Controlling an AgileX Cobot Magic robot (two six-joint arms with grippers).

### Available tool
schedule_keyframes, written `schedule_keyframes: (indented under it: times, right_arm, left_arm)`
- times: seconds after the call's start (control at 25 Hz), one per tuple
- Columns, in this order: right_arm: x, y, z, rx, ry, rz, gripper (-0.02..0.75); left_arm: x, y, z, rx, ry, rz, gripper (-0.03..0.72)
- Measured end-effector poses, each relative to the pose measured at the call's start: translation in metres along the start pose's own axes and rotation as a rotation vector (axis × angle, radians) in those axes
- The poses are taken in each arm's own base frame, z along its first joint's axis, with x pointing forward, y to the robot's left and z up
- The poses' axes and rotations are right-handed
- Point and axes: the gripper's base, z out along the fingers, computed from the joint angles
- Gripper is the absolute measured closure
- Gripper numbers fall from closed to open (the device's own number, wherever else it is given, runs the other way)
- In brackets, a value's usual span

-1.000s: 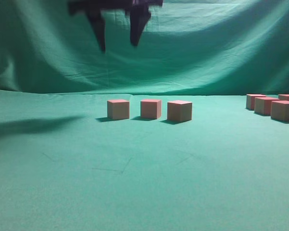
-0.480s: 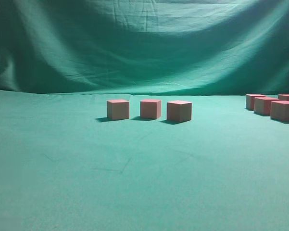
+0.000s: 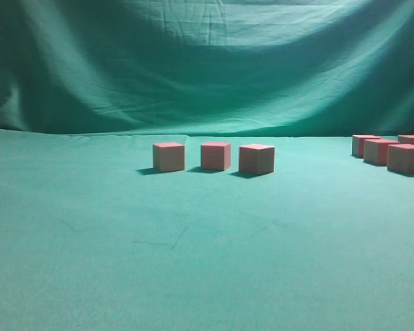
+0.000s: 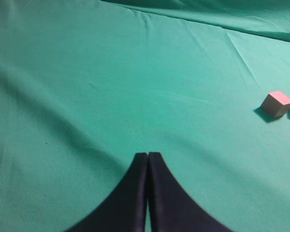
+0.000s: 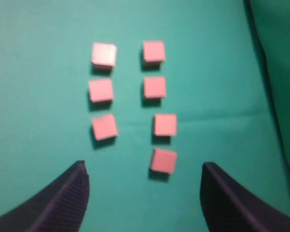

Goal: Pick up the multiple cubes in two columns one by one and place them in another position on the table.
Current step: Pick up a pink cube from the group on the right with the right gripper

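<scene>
1. Green-draped surface (image 3: pixel 207 276) now shows no arm; a second ago open jaws hung above three placed cubes (image 3: pixel 213 156).
2. Left gripper (image 4: pixel 148 159): jaws closed, empty.
3. Right gripper (image 5: pixel 144 181): jaws spread over seven cubes (image 5: pixel 155 88), probably next.

We see the bench (image 3: pixel 193 276) covered in slightly creased teal-green cloth. Near its middle in the exterior view, 3 cubes (image 3: pixel 215 156) sit in a row, close together but apart, each casting a small shadow. At the right edge of that view more cubes (image 3: pixel 389 152) cluster, partly cut off. From the right wrist view we count 7 cubes (image 5: pixel 154 87) lying in 2 columns, 3 on the left and 4 on the right, none touching. The left wrist view shows 2 cubes (image 4: pixel 277 104) near the right edge of the cloth.
</scene>
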Motion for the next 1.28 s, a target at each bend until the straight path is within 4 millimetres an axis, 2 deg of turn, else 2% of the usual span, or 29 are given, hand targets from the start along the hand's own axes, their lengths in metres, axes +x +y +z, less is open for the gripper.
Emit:
schedule_keyframes:
  times: [0.16, 0.32, 0.48, 0.68, 0.96, 1.2, 1.28]
  right_arm:
    - [0.029, -0.028, 0.050, 0.003, 0.170, 0.118, 0.305]
    - [0.052, -0.041, 0.091, -0.026, 0.217, 0.207, 0.305]
    - [0.064, -0.041, 0.126, -0.036, 0.221, 0.220, 0.305]
    - [0.063, -0.034, 0.162, -0.058, 0.210, 0.226, 0.305]
    - [0.064, -0.028, 0.197, -0.063, 0.230, 0.218, 0.305]
    - [0.064, -0.028, 0.205, -0.058, 0.222, 0.203, 0.305]
    - [0.063, -0.028, 0.205, -0.054, 0.221, 0.199, 0.430]
  left_arm:
    - [0.000, 0.000, 0.000, 0.000, 0.000, 0.000, 0.688]
    - [0.000, 0.000, 0.000, 0.000, 0.000, 0.000, 0.688]
    - [0.000, 0.000, 0.000, 0.000, 0.000, 0.000, 0.688]
    - [0.000, 0.000, 0.000, 0.000, 0.000, 0.000, 0.688]
    - [0.000, 0.000, 0.000, 0.000, 0.000, 0.000, 0.688]
    - [0.000, 0.000, 0.000, 0.000, 0.000, 0.000, 0.688]
    - [0.000, 0.000, 0.000, 0.000, 0.000, 0.000, 0.688]
